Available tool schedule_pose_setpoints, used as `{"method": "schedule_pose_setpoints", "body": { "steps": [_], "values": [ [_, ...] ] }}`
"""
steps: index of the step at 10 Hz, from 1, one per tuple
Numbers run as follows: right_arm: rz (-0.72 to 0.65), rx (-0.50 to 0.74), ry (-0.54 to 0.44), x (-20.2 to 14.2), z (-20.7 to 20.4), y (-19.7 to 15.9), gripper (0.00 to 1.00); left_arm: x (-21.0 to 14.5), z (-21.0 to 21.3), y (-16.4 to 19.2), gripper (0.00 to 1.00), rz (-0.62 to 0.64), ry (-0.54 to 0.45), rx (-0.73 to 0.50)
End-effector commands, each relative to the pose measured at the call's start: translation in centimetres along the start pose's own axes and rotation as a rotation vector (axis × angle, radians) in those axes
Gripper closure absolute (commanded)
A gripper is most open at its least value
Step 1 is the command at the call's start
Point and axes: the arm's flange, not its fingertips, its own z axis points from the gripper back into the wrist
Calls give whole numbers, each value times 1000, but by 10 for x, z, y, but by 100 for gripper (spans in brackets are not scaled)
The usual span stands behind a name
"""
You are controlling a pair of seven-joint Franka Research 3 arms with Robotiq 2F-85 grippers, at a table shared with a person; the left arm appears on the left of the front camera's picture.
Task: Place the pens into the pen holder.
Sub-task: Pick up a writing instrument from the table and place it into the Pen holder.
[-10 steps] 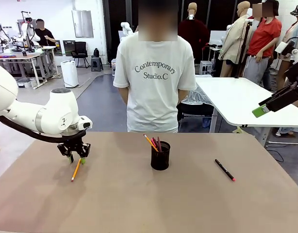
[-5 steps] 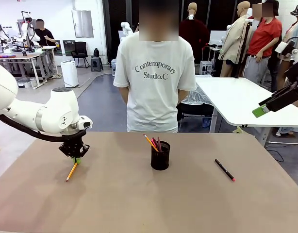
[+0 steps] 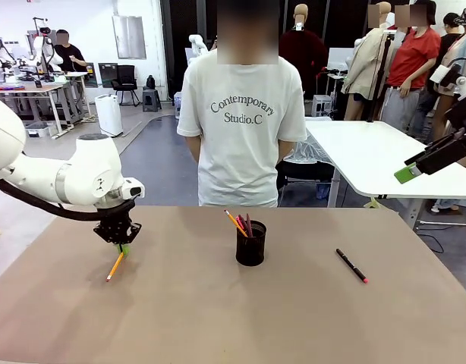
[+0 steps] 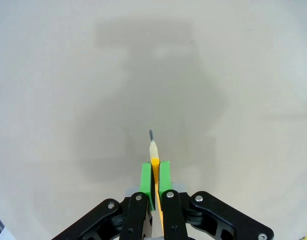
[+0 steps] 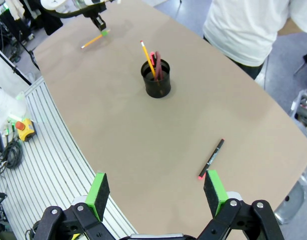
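— Where's the pencil (image 3: 115, 265)?
— The left gripper (image 3: 121, 244) clamps it, tip jutting beyond — lower end seemingly touching the table (image 3: 218, 318). The right gripper (image 5: 156, 187) gapes empty, well apart from the black pen (image 5: 211, 159).

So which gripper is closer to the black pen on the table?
Right. The right gripper hangs open, raised near the black pen; the left gripper sits beyond the pen holder, shut on the yellow pencil.

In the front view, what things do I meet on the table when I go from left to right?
The yellow pencil, clamped in the left gripper → the pen holder → the black pen with a pink tip.
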Motion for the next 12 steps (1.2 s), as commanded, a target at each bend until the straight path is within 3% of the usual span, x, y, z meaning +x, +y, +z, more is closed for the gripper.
{"method": "schedule_pose_setpoints", "body": {
  "steps": [1,2,3,5,8,10,12],
  "values": [
    [8,18,-25,2,0,-1,0,-12,27,4,100,-54,-71,-162],
    [8,18,-25,2,0,-1,0,-13,44,-4,100,-67,-151,-115],
    [8,18,-25,2,0,-1,0,-16,59,-12,100,-143,-180,-156],
    [8,18,-25,2,0,-1,0,-22,79,-25,100,-350,-267,-417],
    [8,18,-25,2,0,-1,0,-20,84,-30,100,-550,-331,-611],
    [8,18,-25,2,0,-1,0,-19,86,-29,100,-754,-408,-746],
    [8,18,-25,2,0,-1,0,-17,87,-32,100,-852,-452,-830]
  ]
}}
